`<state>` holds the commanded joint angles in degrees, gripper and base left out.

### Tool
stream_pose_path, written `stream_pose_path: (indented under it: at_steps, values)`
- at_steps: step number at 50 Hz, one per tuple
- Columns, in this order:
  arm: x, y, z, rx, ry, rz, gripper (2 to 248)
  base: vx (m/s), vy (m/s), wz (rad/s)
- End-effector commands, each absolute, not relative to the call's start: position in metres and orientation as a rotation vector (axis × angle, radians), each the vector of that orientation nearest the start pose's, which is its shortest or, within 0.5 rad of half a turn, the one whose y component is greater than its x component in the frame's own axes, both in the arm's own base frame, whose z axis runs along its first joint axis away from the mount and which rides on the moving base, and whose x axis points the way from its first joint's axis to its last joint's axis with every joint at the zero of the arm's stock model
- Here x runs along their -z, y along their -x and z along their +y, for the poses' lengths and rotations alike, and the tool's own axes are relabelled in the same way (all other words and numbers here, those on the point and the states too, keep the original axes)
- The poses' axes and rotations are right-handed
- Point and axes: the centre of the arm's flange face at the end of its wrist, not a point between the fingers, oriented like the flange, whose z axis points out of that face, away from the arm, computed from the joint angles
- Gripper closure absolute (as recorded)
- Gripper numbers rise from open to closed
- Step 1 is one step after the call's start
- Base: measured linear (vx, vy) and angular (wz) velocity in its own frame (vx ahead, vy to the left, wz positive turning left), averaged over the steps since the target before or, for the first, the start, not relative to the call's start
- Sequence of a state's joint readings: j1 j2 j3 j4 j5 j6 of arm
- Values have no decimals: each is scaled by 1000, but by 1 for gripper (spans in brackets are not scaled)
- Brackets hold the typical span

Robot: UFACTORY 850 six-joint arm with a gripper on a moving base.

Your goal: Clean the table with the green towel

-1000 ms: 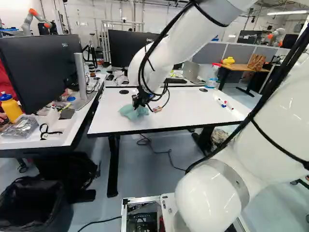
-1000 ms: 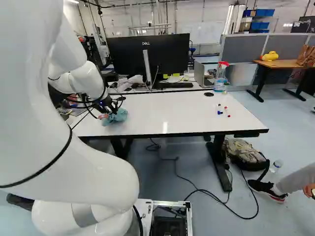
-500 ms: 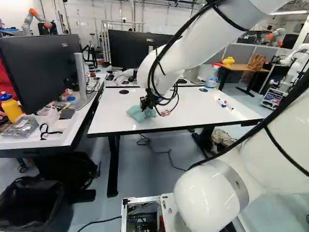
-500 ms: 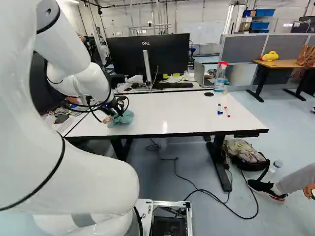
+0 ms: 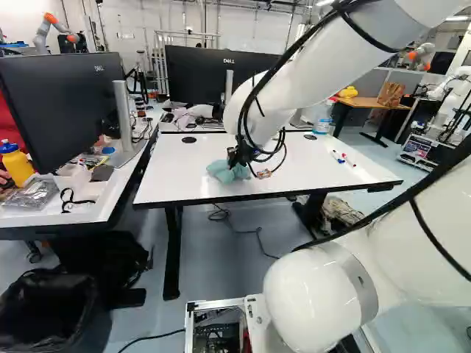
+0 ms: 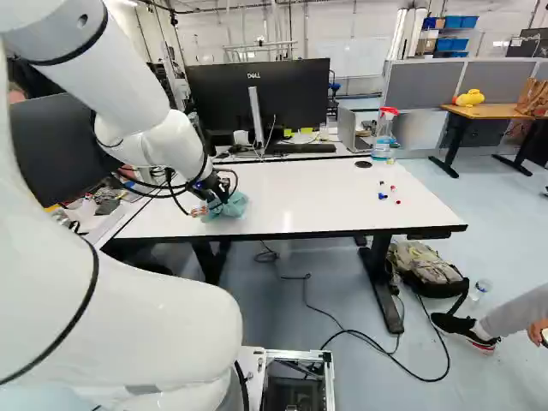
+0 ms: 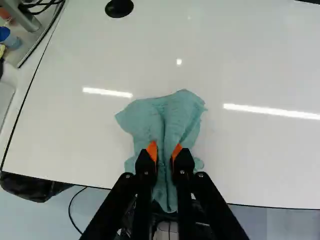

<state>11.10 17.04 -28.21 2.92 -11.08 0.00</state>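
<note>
Across the white, black-edged surface (image 7: 260,155), the black two-fingered hand (image 7: 165,151) clamps a soft green cloth towel (image 7: 182,112), likely light, limp, best pinched by bunched folds.

Patch of table (image 7: 250,150) beneath the green towel (image 7: 170,122) out of sight
</note>
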Motion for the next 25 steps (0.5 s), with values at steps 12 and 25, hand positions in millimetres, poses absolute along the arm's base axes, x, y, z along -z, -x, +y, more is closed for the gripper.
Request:
stream_pose_path:
  at_steps: [12,25]
  values:
    - [-469,-338,67,892,2920,-215,199,0,0,0]
    - [-469,-338,67,892,2920,-215,199,0,0,0]
